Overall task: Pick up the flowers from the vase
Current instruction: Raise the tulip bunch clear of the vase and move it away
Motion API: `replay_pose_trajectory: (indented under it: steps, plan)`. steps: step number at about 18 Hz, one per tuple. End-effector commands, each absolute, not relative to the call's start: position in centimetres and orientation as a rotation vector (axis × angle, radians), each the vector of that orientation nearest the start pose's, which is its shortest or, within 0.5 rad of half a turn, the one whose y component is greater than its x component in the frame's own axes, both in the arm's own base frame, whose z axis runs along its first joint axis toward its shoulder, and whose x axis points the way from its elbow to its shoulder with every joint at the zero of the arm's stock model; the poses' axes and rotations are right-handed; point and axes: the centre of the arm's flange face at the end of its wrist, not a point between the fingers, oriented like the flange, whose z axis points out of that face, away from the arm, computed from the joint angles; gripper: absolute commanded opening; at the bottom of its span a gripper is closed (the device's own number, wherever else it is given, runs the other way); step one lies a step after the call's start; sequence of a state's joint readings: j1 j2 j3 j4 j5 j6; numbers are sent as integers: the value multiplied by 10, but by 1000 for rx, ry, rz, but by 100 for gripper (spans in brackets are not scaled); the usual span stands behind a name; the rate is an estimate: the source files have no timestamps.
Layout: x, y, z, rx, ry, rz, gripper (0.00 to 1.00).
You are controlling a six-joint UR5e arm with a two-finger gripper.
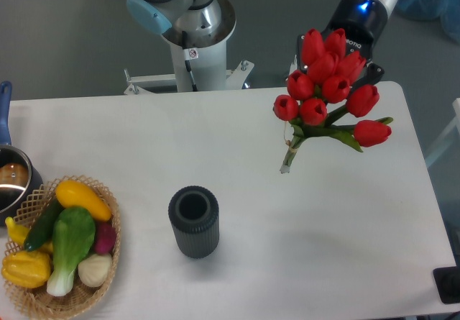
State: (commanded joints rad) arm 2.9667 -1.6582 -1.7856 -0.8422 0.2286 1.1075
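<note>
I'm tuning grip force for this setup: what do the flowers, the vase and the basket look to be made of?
The flowers look artificial, perhaps fabric or plastic: uniform glossy red buds and stiff stems holding their shape in the air. The vase looks like matte dark grey plastic or rubber, with fine moulded ribs; ceramic can't be ruled out. The basket is woven wicker, tan, with an open lattice rim.

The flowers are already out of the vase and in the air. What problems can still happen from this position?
1. The gripper is mostly hidden behind the flowers, so how firm its hold is cannot be judged; the bunch might slip.
2. The stems hang tilted well above the table and could catch on it if the arm descends.
3. The vase stands free and empty; a low return sweep could topple it.
</note>
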Motion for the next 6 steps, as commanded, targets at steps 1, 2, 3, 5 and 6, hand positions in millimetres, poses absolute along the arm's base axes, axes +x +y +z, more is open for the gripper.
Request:
replay_pose_trajectory:
  steps: [1,2,3,5,6]
  plan:
    - [-464,316,490,-1779,45,-78,29]
    - [-464,316,489,-1780,44,-78,29]
    - [-464,316,488,-1780,45,-77,29]
    - [-463,316,488,-1783,46,-77,29]
    - [-462,316,484,-1785,41,-82,29]
